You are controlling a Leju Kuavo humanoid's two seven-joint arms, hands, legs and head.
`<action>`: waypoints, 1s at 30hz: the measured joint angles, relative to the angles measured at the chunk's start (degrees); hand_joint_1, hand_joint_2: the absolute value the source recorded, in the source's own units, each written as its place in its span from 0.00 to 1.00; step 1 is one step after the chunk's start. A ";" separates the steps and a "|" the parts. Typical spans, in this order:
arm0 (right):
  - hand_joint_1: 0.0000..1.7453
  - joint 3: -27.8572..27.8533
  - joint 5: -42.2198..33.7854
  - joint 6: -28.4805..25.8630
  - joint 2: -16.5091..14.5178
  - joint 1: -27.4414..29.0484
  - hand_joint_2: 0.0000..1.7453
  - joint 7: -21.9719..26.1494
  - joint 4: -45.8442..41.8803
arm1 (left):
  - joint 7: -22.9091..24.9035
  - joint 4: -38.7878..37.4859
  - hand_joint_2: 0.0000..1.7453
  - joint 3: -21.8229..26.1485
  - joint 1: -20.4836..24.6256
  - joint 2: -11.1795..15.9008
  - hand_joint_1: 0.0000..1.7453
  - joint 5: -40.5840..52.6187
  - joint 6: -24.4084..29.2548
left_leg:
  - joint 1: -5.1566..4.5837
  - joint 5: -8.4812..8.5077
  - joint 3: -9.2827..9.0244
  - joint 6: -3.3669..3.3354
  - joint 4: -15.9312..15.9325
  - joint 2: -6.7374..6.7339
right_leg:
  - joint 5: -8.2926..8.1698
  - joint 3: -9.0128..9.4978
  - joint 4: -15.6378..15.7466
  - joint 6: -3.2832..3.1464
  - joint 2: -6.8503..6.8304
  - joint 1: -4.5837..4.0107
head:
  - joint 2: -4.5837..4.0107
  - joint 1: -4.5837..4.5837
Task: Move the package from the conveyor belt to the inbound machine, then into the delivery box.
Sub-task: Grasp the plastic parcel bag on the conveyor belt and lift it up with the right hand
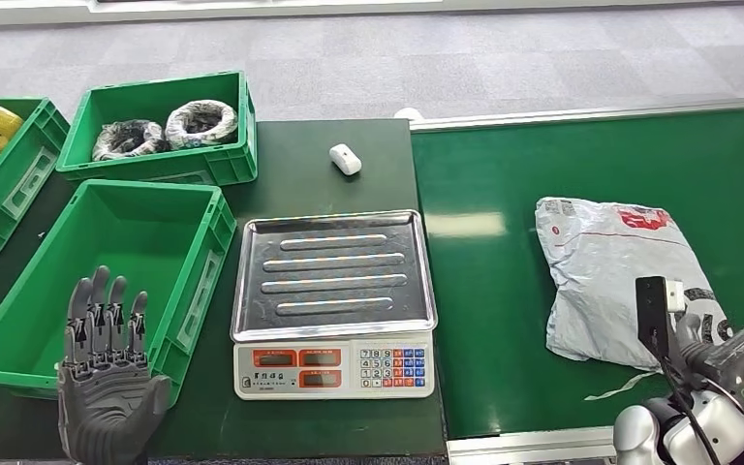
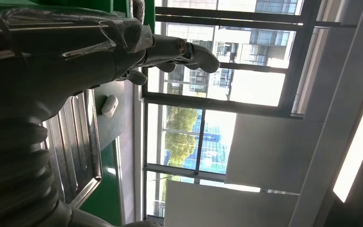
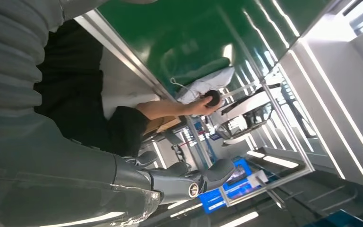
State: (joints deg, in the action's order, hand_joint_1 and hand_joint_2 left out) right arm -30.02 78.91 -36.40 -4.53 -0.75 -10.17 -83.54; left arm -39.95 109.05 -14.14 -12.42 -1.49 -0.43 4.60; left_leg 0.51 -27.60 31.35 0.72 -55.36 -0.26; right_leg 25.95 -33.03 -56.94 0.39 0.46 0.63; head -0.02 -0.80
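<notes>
**Pkg on belt, both hands free**

Your right hand (image 3: 179,182) is mostly cut off in head view; wrist cam shows fingers extended, holding nothing. Left hand (image 1: 107,378) is raised, fingers straight and slightly apart. The grey plastic mailer package (image 1: 620,281) lies flat on the green conveyor belt (image 1: 484,291), long axis running away from you. Its red print and label are too small to read. The steel-topped scale (image 1: 334,300) has unreadable keypad markings.
</notes>
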 joint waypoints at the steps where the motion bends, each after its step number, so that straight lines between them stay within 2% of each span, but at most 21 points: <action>1: 0.00 -0.58 -0.10 0.32 0.22 -0.35 1.00 -0.07 0.73 | 0.00 -0.03 1.00 0.01 0.12 0.00 0.00 -0.06 0.04 | 0.00 0.00 0.01 0.00 0.00 0.00 | 0.00 0.00 0.00 0.00 0.00 0.00 | 0.00 0.01; 8: 0.00 -2.88 1.40 2.81 3.19 -4.54 1.00 0.08 6.21 | -0.01 -0.16 1.00 0.09 0.50 0.06 0.00 -0.75 0.05 | 0.01 0.01 0.05 0.00 0.00 -0.01 | -0.01 0.01 -0.01 0.00 0.00 -0.01 | 0.01 0.01; 14: 0.00 -2.08 5.17 6.35 7.77 -9.99 1.00 0.21 10.88 | -0.02 -0.21 1.00 0.69 0.52 -0.02 0.00 -0.84 -0.34 | 0.00 0.02 0.00 -0.02 -0.02 0.00 | -0.02 0.02 0.00 0.02 -0.01 0.00 | 0.01 0.01; 18: 0.00 -1.33 2.47 6.30 9.59 -11.42 1.00 0.33 13.95 | -0.01 -0.21 1.00 1.15 0.57 -0.41 0.00 -0.84 -0.42 | 0.00 0.02 0.01 -0.02 -0.03 0.09 | -0.02 0.01 -0.01 0.02 -0.06 0.00 | 0.01 0.02; 23: 0.00 -1.35 -3.47 7.68 10.01 -11.04 1.00 1.41 16.03 | -0.01 -0.21 1.00 1.82 0.71 -0.88 0.00 -0.71 -0.35 | 0.01 0.01 0.03 -0.02 -0.02 0.11 | -0.01 -0.04 -0.01 0.02 -0.06 -0.01 | 0.01 0.02; 26: 0.00 -1.56 -7.71 13.43 9.91 -10.55 1.00 2.97 16.81 | -0.01 -0.21 1.00 2.25 0.80 -1.07 0.00 -0.31 -0.35 | 0.02 0.01 0.06 -0.02 -0.01 0.11 | -0.01 -0.04 -0.01 0.02 -0.07 -0.02 | 0.01 0.01; 30: 0.00 -0.61 -15.00 30.75 8.79 -8.84 1.00 9.56 16.79 | 0.00 -0.19 1.00 3.62 1.03 -1.63 0.00 1.17 -1.58 | 0.02 0.01 0.09 -0.02 -0.01 0.09 | -0.01 -0.02 -0.01 0.02 -0.07 -0.02 | 0.00 0.02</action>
State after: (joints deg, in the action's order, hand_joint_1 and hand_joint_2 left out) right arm -30.62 63.91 -5.65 4.26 -9.59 -0.62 -66.75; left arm -39.95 108.86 -10.52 -11.40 -3.12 0.74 3.01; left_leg 0.53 -27.59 31.44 0.71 -55.37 -0.17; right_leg 25.94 -33.05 -56.95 0.41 0.40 0.60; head -0.02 -0.79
